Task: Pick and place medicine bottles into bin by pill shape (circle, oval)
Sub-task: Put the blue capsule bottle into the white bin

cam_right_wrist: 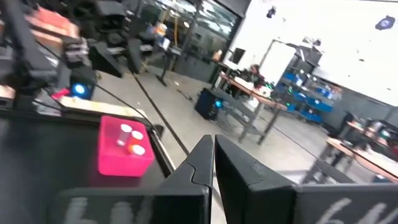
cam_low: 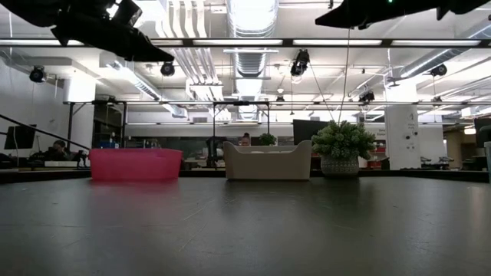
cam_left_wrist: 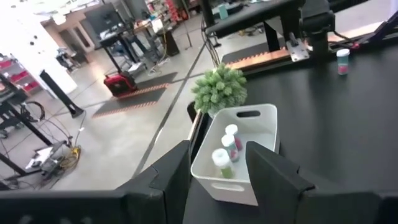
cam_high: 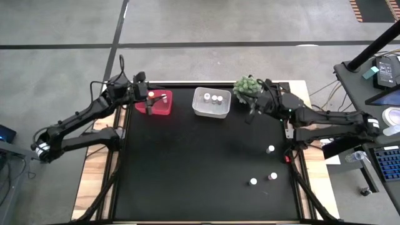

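The left gripper (cam_high: 150, 105) is hanging over the pink bin (cam_high: 164, 107) at the back left of the black table (cam_high: 200, 175). Its fingers (cam_left_wrist: 273, 177) are standing partly open, and nothing is sitting between them. Bottles with white caps are standing inside the pink bin; in the right wrist view three of them (cam_right_wrist: 130, 142) are showing, and one looks orange.

Next along is the white bin (cam_high: 201, 107), sitting at the back middle of the table, near the pink one but not touching it. Three bottles (cam_high: 211, 97) are standing side by side in it. The left wrist view is looking right into this bin, and the three white caps (cam_left_wrist: 225, 148) are showing clearly there.

Just beside the white bin, on its right, a small green plant (cam_high: 247, 86) is sitting in a pot.

The right gripper (cam_high: 251, 114) is hanging by the plant, at the back right of the table. Its fingers (cam_right_wrist: 233, 163) are pressed together, and it is holding nothing.

Farther to the right and toward the front, three more bottles (cam_high: 270, 149) are standing on the bare table, well apart from both bins. One is standing close to the right edge, and the other two are standing nearer the front, close to each other.

In the low view, both bins and the plant are standing in a row at the far end of the table.
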